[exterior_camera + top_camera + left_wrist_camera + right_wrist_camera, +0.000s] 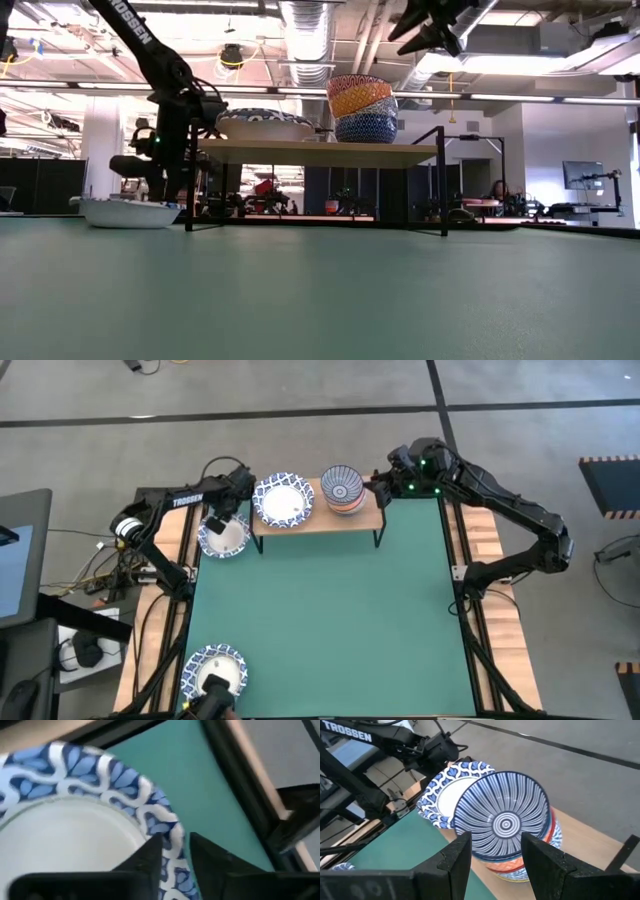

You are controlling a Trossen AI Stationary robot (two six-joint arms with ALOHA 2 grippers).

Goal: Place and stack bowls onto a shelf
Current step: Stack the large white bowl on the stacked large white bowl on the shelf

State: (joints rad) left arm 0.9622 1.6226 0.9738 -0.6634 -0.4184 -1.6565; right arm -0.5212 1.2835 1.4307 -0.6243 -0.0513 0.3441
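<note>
A wide blue-lattice bowl (222,540) sits on its base on the green mat, left of the shelf (315,520); it also shows in the low view (130,212). My left gripper (222,515) is at its far rim, closing on it (176,842). On the shelf's wooden top (320,153) rest another lattice bowl (283,500) and a stack of small bowls (343,490) with the ray-patterned one on top (505,820). My right gripper (496,850) hangs open above and just right of that stack (430,30), touching nothing. My left gripper straddles the lattice bowl's rim (172,832), not yet gripping it, with one finger (150,857) inside the bowl and the other (210,855) outside. The fingers come from above, slanting down. The bowl lies level with its base on the mat (130,218).
A third lattice bowl (213,668) lies at the mat's near left corner, with a dark thing (210,700) at its near side. The green mat (320,620) spreads between that bowl and the shelf. Thin black shelf legs (443,180) stand at the plank's corners.
</note>
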